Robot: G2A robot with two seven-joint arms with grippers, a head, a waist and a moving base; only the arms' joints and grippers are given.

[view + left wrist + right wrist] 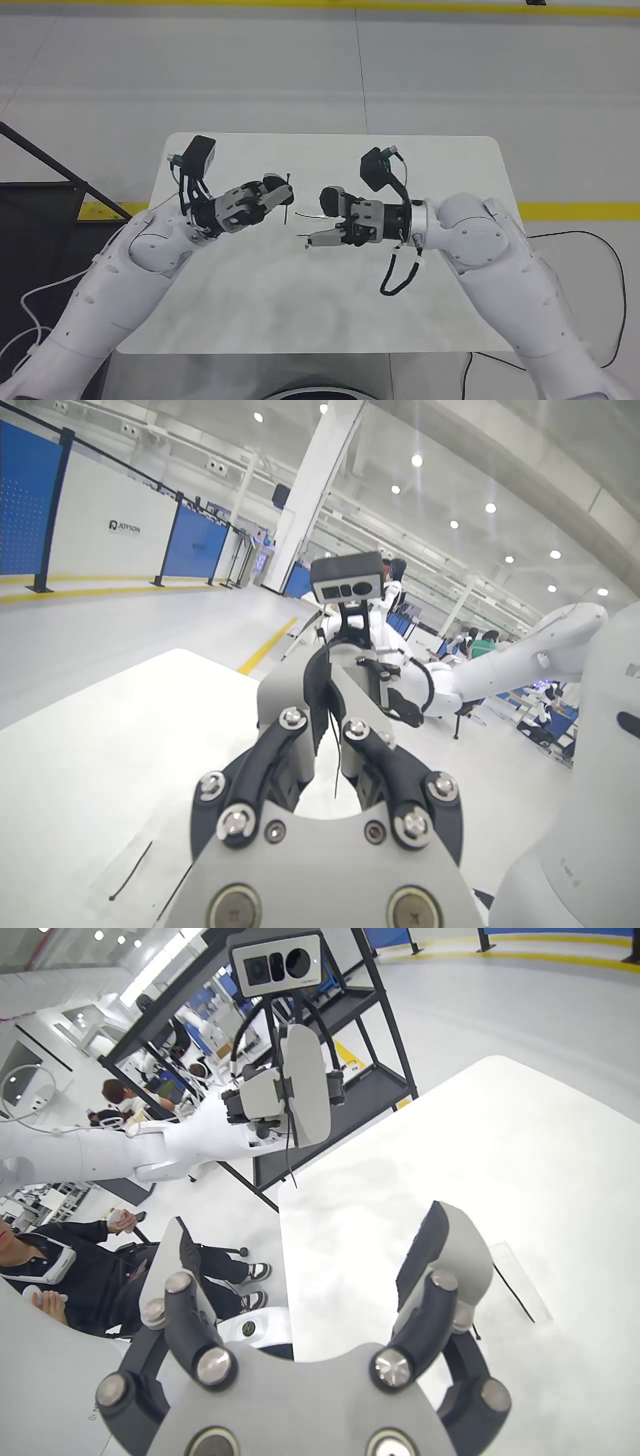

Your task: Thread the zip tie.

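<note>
My left gripper (pixel 278 192) hovers above the middle of the white table (pixel 440 300), shut on a thin black zip tie (pixel 288 189). In the left wrist view the zip tie (pixel 330 720) is pinched between the pads, its tail hanging down toward the table. My right gripper (pixel 324 216) faces it a short gap away, open and holding nothing. From the right wrist view, the right fingers (pixel 442 1248) stand wide apart, and the left gripper (pixel 290 1093) sits beyond them with the zip tie (pixel 289 1153) dangling below it.
Two spare zip ties (pixel 131 870) lie flat on the table by the right gripper's fingers. One of them (pixel 512 1288) lies by a clear flat sheet (pixel 525 1273) near the right gripper. A black metal rack (pixel 380 1043) stands off the table's left side.
</note>
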